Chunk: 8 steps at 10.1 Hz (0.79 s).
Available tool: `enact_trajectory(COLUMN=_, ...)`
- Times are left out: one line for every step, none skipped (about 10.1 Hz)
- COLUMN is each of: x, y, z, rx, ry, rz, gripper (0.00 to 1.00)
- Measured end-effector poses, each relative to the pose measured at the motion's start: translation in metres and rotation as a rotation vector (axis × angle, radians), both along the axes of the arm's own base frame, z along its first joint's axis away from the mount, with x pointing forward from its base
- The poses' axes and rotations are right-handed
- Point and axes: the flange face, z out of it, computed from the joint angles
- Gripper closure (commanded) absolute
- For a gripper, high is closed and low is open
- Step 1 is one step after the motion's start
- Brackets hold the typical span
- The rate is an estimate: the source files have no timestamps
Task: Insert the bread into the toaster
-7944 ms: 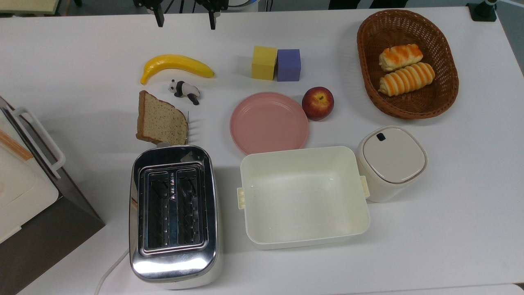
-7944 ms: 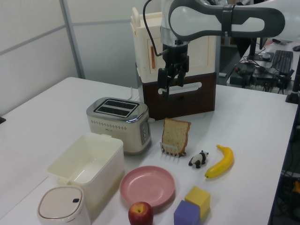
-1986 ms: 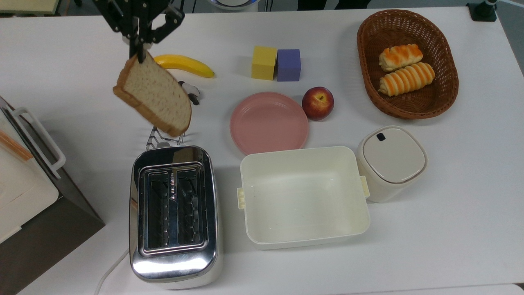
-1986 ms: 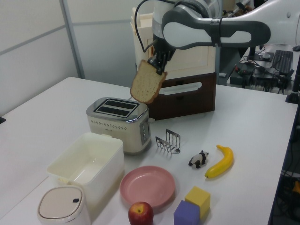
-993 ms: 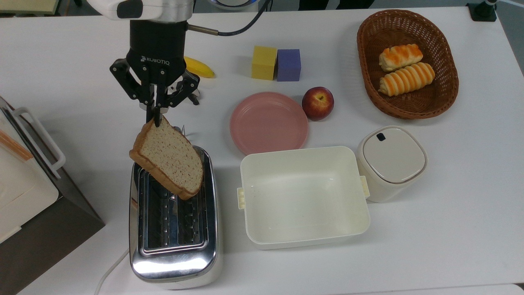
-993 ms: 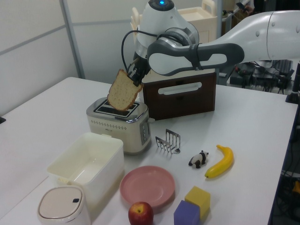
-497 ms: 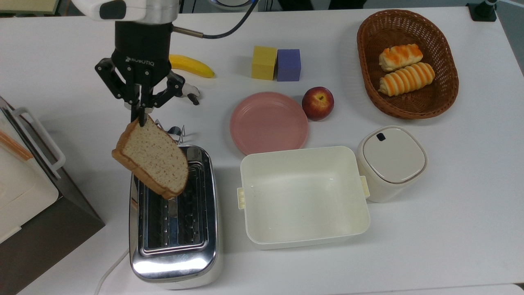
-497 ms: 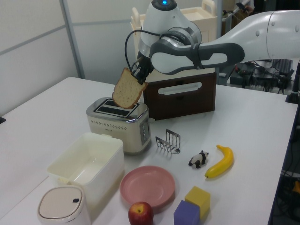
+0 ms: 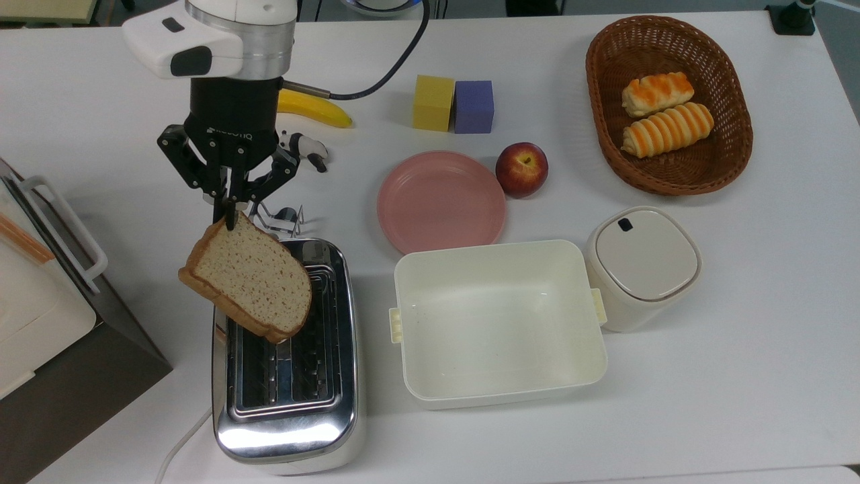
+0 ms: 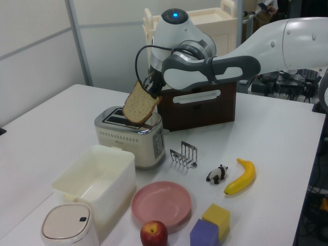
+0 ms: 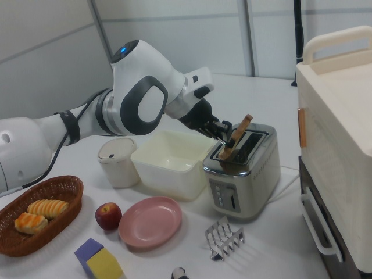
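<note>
The black two-finger gripper [image 9: 230, 214] on the white robot arm was clamped on the crust edge of the flat slice of brown wholemeal bread [image 9: 250, 277], w/ the slice hanging tilted below it. In the top view the bread covered the far end of the shiny chrome two-slot toaster [image 9: 287, 376], over the slot on the top view's left. In the right view the slice [image 11: 235, 138] leaned at an angle w/ its lower end at the slot opening; whether it was already inside the slot or just above it, couldn't tell. In the left view the bread [image 10: 140, 106] sat right over the toaster [image 10: 131, 134]. A small wire toast rack [image 10: 184, 155] stood on the white table [image 9: 739, 349] just beyond the toaster, approx. beside a toy panda [image 10: 218, 174]. A cream rectangular tub [image 9: 497, 323] was next to the toaster on the top view's right.
</note>
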Motion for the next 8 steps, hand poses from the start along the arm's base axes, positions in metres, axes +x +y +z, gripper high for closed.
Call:
enact_trajectory(x=0.0001, y=0.0007, z=0.0002, rx=0.000, ry=-0.001, rz=0.001, gripper=1.00)
enact_trajectory(x=0.0002, y=0.0012, z=0.0002, rx=0.000, ry=0.000, rz=0.002, gripper=1.00)
enact_trajectory(x=0.0004, y=0.0011, z=-0.0004, rx=-0.003, ry=0.001, rz=0.003, gripper=1.00)
enact_trajectory(x=0.0006, y=0.0006, z=-0.0009, rx=-0.004, ry=0.001, rz=0.003, gripper=1.00)
enact_trajectory(x=0.0018, y=0.0010, z=0.0014, rx=-0.005, ry=-0.017, rz=0.007, gripper=1.00)
enact_trajectory(x=0.0026, y=0.0014, z=0.0027, rx=-0.005, ry=-0.028, rz=0.011, gripper=1.00)
enact_trajectory(x=0.0029, y=0.0014, z=0.0020, rx=-0.005, ry=-0.028, rz=0.011, gripper=1.00)
enact_trajectory(x=0.0039, y=0.0014, z=-0.0012, rx=-0.004, ry=-0.024, rz=0.011, gripper=1.00)
